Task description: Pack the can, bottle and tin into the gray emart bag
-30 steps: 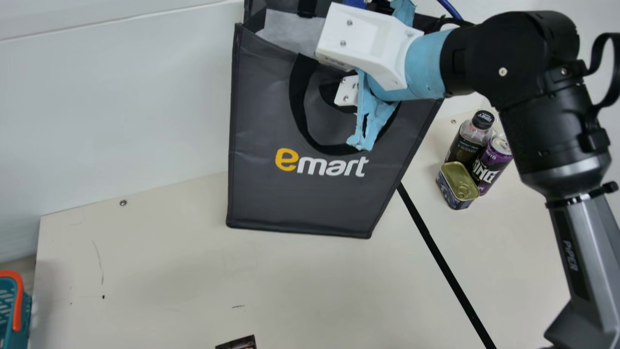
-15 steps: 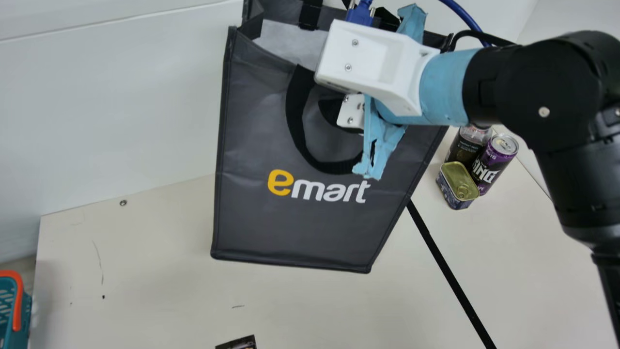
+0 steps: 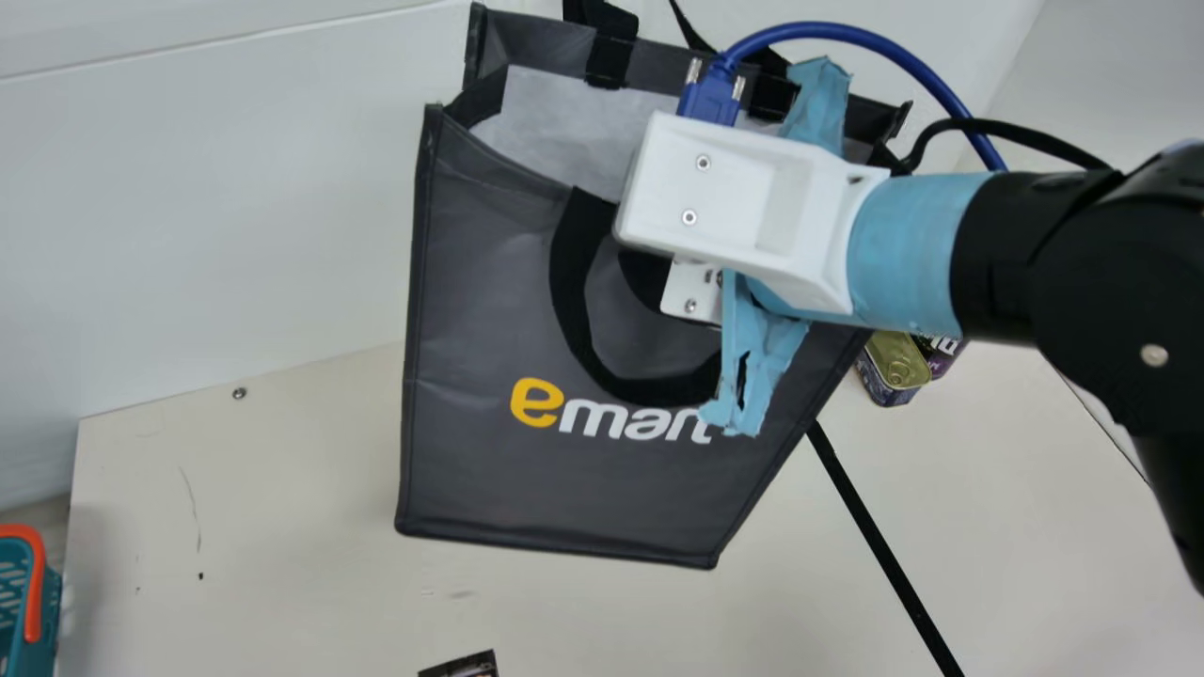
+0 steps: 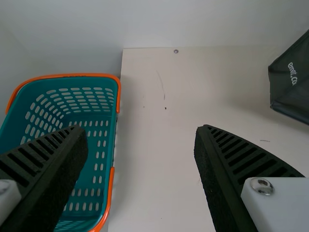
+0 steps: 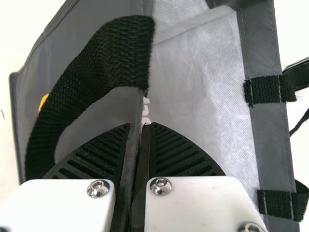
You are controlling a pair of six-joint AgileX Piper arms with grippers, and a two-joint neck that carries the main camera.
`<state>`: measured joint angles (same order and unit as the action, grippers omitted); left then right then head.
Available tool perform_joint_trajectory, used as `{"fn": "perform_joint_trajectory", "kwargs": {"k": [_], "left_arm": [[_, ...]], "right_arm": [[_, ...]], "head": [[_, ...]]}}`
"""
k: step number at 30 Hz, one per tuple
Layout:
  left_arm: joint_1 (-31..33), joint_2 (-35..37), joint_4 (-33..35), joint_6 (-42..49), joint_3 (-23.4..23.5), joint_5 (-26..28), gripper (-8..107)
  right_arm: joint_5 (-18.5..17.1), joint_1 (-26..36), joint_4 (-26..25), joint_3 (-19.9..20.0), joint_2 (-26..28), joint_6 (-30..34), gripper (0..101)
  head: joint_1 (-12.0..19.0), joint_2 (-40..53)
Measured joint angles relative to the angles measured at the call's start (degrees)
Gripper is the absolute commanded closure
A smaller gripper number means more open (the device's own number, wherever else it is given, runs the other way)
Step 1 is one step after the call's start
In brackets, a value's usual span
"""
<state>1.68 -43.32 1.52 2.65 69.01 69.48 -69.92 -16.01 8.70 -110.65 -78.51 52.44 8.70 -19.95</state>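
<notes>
In the main view my right gripper (image 3: 738, 202) is at the mouth of the gray emart bag (image 3: 527, 310), whose top gapes. The right wrist view shows the right gripper (image 5: 138, 128) shut on the front wall's top edge, beside a black handle (image 5: 118, 50). Whether the bag's base touches the table, I cannot tell. Behind the bag's right side stands the gold-topped tin (image 3: 898, 362), with the purple can (image 3: 941, 355) against it, mostly covered by the arm. My left gripper (image 4: 141, 130) is open with nothing between its fingers; the bag's corner (image 4: 292, 89) appears in that view.
A teal basket with orange handles (image 4: 116, 94) stands beside the table's left edge. A dark printed item (image 3: 463, 666) lies at the main view's bottom edge. A black strip (image 3: 879, 545) crosses the table, and a white wall (image 3: 207, 226) rises behind.
My right gripper has carried the bag away from the wall, nearer the camera, showing more of its mouth. The arm now covers the bottle and most of the can.
</notes>
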Motion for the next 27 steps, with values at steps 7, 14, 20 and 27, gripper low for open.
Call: {"fn": "perform_joint_trajectory", "kwargs": {"k": [7, 14, 20, 27], "left_arm": [[0.0, 0.0, 0.0, 0.0, 0.0, 0.0, 9], [0.0, 0.0, 0.0, 0.0, 0.0, 0.0, 9], [0.0, 0.0, 0.0, 0.0, 0.0, 0.0, 9], [0.0, 0.0, 0.0, 0.0, 0.0, 0.0, 9]], "right_arm": [[-0.1, -2.4, -2.2, 3.2, 3.0, -1.8, 101], [0.0, -4.1, -3.9, 5.9, 5.5, -3.5, 101], [0.0, -5.2, -4.9, 7.9, 7.1, -4.6, 101], [0.1, -6.6, -6.5, 9.9, 8.5, -5.7, 101]], "head": [[0.0, 0.0], [0.0, 0.0], [0.0, 0.0], [0.0, 0.0]]}}
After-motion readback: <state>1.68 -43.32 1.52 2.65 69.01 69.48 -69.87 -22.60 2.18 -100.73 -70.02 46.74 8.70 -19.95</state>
